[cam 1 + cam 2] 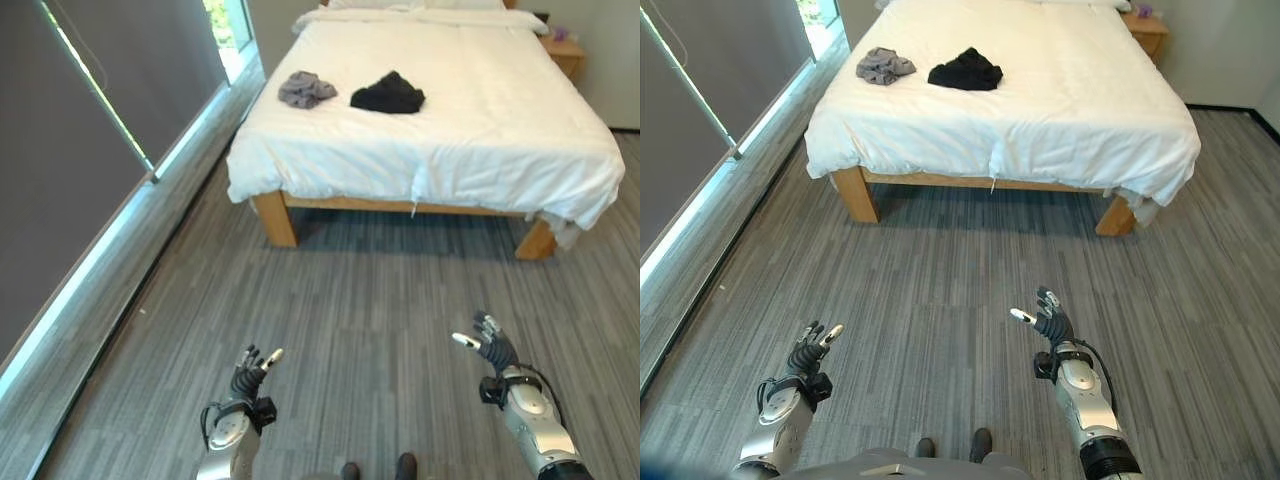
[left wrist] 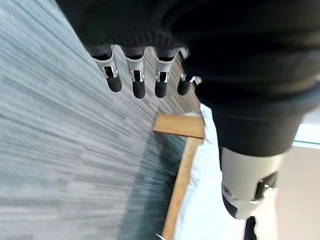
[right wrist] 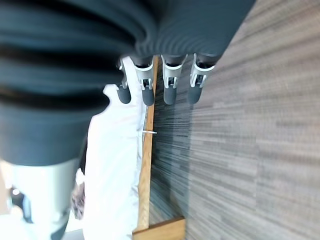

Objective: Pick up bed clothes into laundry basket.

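Note:
Two crumpled garments lie on the white bed (image 1: 470,120): a grey one (image 1: 306,89) near its left edge and a black one (image 1: 389,94) just right of it. Both hands hang low over the grey floor, far from the bed. My left hand (image 1: 251,374) is open at the lower left, holding nothing. My right hand (image 1: 493,346) is open at the lower right, also holding nothing. The left wrist view shows relaxed fingers (image 2: 136,80) with the bed's wooden frame (image 2: 179,165) beyond them. The right wrist view shows straight fingers (image 3: 169,82) above the floor.
The bed stands on wooden legs (image 1: 275,218) with its white cover hanging over the sides. A wooden nightstand (image 1: 566,55) sits at the bed's far right. Dark window blinds (image 1: 90,150) line the left wall. Wide grey floor (image 1: 370,290) separates me from the bed.

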Robot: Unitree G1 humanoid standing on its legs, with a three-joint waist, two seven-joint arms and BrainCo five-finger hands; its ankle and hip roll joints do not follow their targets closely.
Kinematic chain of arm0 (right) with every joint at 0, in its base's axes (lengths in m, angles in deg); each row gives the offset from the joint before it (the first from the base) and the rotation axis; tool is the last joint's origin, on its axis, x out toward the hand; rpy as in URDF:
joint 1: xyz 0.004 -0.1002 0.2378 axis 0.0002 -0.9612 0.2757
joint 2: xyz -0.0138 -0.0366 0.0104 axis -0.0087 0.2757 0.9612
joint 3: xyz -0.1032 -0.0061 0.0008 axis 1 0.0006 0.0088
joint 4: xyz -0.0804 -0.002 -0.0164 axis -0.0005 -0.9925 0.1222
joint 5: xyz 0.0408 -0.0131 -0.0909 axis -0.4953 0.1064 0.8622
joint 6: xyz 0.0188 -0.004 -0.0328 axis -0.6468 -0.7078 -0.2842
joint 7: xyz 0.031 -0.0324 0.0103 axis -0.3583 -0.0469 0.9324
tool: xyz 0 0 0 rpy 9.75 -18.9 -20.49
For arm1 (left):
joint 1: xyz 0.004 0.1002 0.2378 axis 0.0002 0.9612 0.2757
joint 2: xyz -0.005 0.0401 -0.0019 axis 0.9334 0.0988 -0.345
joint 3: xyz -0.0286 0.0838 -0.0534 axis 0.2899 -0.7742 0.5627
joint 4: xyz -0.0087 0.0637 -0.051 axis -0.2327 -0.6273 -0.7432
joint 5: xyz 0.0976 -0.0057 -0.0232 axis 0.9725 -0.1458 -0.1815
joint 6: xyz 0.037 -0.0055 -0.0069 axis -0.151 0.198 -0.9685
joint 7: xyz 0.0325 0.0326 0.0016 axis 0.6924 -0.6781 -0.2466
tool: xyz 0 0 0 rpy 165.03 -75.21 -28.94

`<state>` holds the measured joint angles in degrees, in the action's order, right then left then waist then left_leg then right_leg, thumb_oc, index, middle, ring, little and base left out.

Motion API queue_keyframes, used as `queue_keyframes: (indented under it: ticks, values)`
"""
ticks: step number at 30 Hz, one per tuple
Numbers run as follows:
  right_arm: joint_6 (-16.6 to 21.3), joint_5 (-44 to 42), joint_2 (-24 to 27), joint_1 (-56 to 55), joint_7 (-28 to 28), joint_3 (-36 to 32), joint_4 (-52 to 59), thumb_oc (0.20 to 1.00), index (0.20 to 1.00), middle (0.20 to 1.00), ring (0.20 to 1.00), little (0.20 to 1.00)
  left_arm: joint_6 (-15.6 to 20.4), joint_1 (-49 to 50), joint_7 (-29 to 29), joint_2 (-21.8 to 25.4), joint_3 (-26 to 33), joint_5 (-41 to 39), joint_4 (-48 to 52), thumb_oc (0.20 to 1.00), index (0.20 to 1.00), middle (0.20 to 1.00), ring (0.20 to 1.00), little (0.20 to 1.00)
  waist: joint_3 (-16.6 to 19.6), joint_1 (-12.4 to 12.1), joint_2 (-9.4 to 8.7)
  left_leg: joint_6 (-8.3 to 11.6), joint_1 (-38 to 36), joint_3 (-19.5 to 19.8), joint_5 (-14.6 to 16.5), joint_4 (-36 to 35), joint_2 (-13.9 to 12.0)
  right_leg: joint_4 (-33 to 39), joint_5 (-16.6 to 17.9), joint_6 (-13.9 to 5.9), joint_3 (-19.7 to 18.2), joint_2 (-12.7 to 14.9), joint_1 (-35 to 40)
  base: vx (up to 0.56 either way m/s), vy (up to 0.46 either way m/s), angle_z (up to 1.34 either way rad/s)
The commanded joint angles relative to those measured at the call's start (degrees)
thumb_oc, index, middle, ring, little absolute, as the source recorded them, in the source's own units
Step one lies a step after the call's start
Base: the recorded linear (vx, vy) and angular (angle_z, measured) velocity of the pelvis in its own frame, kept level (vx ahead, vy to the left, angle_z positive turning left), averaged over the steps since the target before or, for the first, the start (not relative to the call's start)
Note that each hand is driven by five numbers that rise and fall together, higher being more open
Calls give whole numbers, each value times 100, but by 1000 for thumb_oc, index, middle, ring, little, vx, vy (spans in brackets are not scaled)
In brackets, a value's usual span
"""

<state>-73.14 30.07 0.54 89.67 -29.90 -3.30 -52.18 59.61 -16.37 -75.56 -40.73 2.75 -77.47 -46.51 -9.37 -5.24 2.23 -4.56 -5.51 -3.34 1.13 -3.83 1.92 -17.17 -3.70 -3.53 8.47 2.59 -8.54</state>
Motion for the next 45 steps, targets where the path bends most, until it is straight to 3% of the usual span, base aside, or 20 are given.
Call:
queue_keyframes:
  ticks: [1, 5, 6, 8, 11, 13, 16, 17, 18, 20, 22, 25, 27, 29, 31, 34, 37, 39, 42, 45]
  values:
    - [390, -481, -277, -70, 138, 101, 474, 1000, 1000, 1000, 1000, 1000, 242, -35, 18, 486, 237, -46, 345, 1000, 1000, 1000, 1000, 1000, -80, -134, -399, -153, -39, 540, 162, 101, 140, -1234, 1504, -407, -126, 963, -163, 278, 65, 21]
    - [367, -633, -242, -328, 281, -29, 651, 1000, 1000, 1000, 1000, 1000, 201, -86, -65, 559, 189, 193, 273, 1000, 1000, 1000, 1000, 1000, -229, 363, -373, 46, -970, 969, 504, -109, -47, -7, 1398, -395, 281, 729, -967, 473, -35, 35]
    - [389, -642, -222, -372, 277, -75, 609, 1000, 1000, 1000, 1000, 1000, 209, -155, -82, 558, 169, 241, 180, 1000, 1000, 1000, 1000, 1000, -204, 492, -478, 91, -1147, 1151, 564, -117, 1, 647, 1446, -407, 193, 557, -1125, 549, -89, 79]
    - [389, -677, -191, -472, 201, -160, 611, 1000, 1000, 1000, 1000, 1000, 195, -300, -101, 547, 91, 329, 33, 1000, 1000, 1000, 1000, 1000, -207, 759, -467, 200, -1477, 1487, 708, -117, -137, 1491, 1707, -467, -68, 186, -1276, 570, -79, 65]
    - [363, -700, -181, -569, 219, -296, 614, 1000, 1000, 1000, 1000, 1000, 191, -314, -127, 465, 78, 437, 108, 1000, 1000, 1000, 1000, 1000, -59, 835, -458, 312, -1910, 1652, 742, -79, -325, 1789, 2178, -549, 400, 246, -1312, 646, -116, 93]
    - [342, -629, -95, -594, 266, -322, 678, 1000, 1000, 1000, 1000, 1000, 195, -229, -179, 406, 20, 404, 281, 1000, 1000, 1000, 1000, 1000, 6, 835, -394, 499, -1784, 1584, 502, 567, -402, 1545, 2069, -368, 538, 290, -1109, 492, -113, 40]
    - [308, -747, 23, -438, 172, -338, 499, 1000, 1000, 1000, 1000, 1000, 148, -148, -177, 303, -71, 310, 276, 1000, 1000, 1000, 1000, 1000, 81, 756, -390, 1035, -744, 1015, -1112, 3407, -446, 1372, 1524, 99, 670, 125, -415, 464, -166, 35]
    - [307, -748, 21, -436, 172, -339, 500, 1000, 1000, 1000, 1000, 1000, 147, -150, -176, 306, -71, 310, 277, 1000, 1000, 1000, 1000, 1000, 90, 774, -418, 1034, -716, 1036, -1132, 3408, -417, 1375, 1532, 98, 677, 159, -430, 565, -433, 17]
    - [424, -1286, 3, -399, 157, -390, 534, 1000, 1000, 1000, 1000, 1000, 161, -144, -221, 247, -77, -64, 339, 1000, 1000, 1000, 1000, 1000, -135, 552, -675, 977, 430, 444, -1376, 5617, -438, 1598, 1176, 504, 581, 111, 296, 489, -429, -3]
    - [375, -1166, 135, -315, -32, -446, 478, 1000, 1000, 1000, 1000, 1000, 108, -218, -250, 263, -129, -31, 349, 1000, 1000, 1000, 1000, 1000, -357, 218, -787, 727, 1609, 227, -917, 6212, -368, 1893, 1002, 569, 350, 46, 847, 548, -358, -9]
    - [375, -1224, 172, -263, -146, -558, 465, 1000, 1000, 1000, 1000, 1000, 118, -271, -256, 233, -184, -163, 349, 1000, 1000, 1000, 1000, 1000, -397, 11, -763, 713, 2378, -51, -764, 5666, -602, 2112, 847, 516, 288, 94, 1309, 523, -97, -34]
    - [410, -1032, 183, -270, -143, -637, 553, 1000, 1000, 1000, 1000, 1000, 158, -301, -320, 259, -248, -67, 407, 1000, 1000, 1000, 1000, 1000, -263, -87, -608, 799, 2557, -613, -1103, 3310, -1126, 2217, 584, 362, 381, 19, 1614, 570, 80, -17]
    - [393, -741, 230, -301, -144, -677, 647, 1000, 1000, 1000, 1000, 1000, 177, -280, -362, 255, -254, 2, 397, 1000, 1000, 1000, 1000, 1000, -156, -211, -549, 776, 2228, -957, -1235, 1496, -928, 2217, 365, 202, 317, 36, 1876, 641, 188, 2]
    - [381, -576, 264, -270, -104, -667, 629, 1000, 1000, 1000, 1000, 1000, 187, -244, -373, 216, -254, 27, 419, 1000, 1000, 1000, 1000, 1000, -4, -336, -484, 788, 2207, -800, -1407, 527, -780, 2217, 202, 100, 218, 4, 2156, 701, 202, 3]
    - [370, -555, 234, -176, -77, -653, 614, 1000, 1000, 1000, 1000, 1000, 182, -257, -364, 206, -221, 69, 412, 1000, 1000, 1000, 1000, 1000, 61, -363, -527, 883, 2093, -694, -1587, 386, -724, 2217, 217, 15, 151, 142, 2431, 552, 144, -3]
    - [372, -502, 40, -102, 27, -518, 642, 1000, 1000, 1000, 1000, 1000, 190, -133, -359, 259, -120, 173, 477, 1000, 1000, 1000, 1000, 1000, 299, -422, -698, 611, 1833, -762, -1180, 668, -549, 2098, 433, -247, 100, 515, 2582, 422, 162, -52]
    - [397, -605, -139, -31, -3, -376, 701, 1000, 1000, 1000, 1000, 1000, 141, -138, -382, 356, -182, 221, 572, 1000, 1000, 1000, 1000, 1000, 252, -522, -721, 237, 1420, -884, -848, 610, -335, 88, 1468, -397, -109, 959, 1835, 358, 288, -30]
    - [359, -651, -221, -86, 92, -363, 899, 1000, 1000, 1000, 1000, 1000, 88, -175, -478, 492, -293, 333, 626, 1000, 1000, 1000, 1000, 1000, 58, -270, -396, -20, 807, -736, -585, 422, -409, -1559, 1795, -382, -43, 961, 997, 402, 357, -20]
    - [346, -576, -216, -148, 95, -416, 1005, 1000, 1000, 1000, 1000, 1000, 68, -156, -528, 567, -331, 514, 689, 1000, 1000, 1000, 1000, 1000, -9, -66, -370, -39, 349, -508, -395, 210, -326, -1385, 1513, -330, 207, 1108, 511, 394, 90, 69]
    - [316, -446, -63, -95, 106, -522, 1197, 1000, 1000, 1000, 1000, 1000, 87, -163, -590, 618, -358, 540, 667, 1000, 1000, 1000, 1000, 1000, -48, 133, -443, 146, -50, -240, -291, -16, -291, 123, 1417, -324, 302, 1057, 291, 369, -90, 91]
